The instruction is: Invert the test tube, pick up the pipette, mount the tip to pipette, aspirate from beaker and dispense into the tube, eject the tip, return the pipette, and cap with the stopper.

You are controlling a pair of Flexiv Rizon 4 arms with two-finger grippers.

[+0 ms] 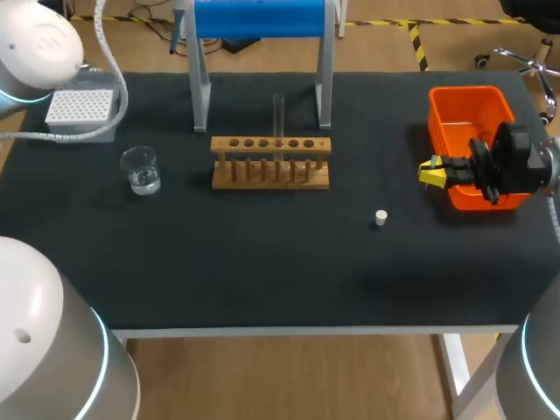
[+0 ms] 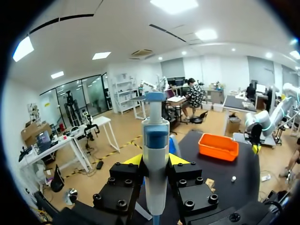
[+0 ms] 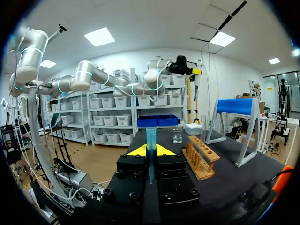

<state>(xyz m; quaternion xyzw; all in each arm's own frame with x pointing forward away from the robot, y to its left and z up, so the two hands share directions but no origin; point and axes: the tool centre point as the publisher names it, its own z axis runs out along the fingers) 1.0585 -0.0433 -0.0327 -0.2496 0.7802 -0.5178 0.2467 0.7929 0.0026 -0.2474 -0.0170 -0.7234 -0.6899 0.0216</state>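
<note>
My left gripper (image 2: 155, 160) is shut on the white and blue pipette (image 2: 155, 154), held upright high above the table; the right wrist view shows that pipette (image 3: 198, 83) hanging from the raised left gripper (image 3: 193, 71). Between the shut fingers of my right gripper (image 3: 150, 151) stands a blue pipette tip (image 3: 151, 139). That right gripper (image 1: 433, 171) hangs over the orange bin (image 1: 468, 114). The glass test tube (image 1: 279, 118) stands upright in the wooden rack (image 1: 271, 163). A beaker (image 1: 140, 170) with clear liquid stands left of the rack. The white stopper (image 1: 381, 217) lies front right.
A tip box (image 1: 80, 107) sits at the back left under my left arm. The blue pipette stand (image 1: 260, 19) straddles the back middle behind the rack. The black mat's front half holds only the stopper.
</note>
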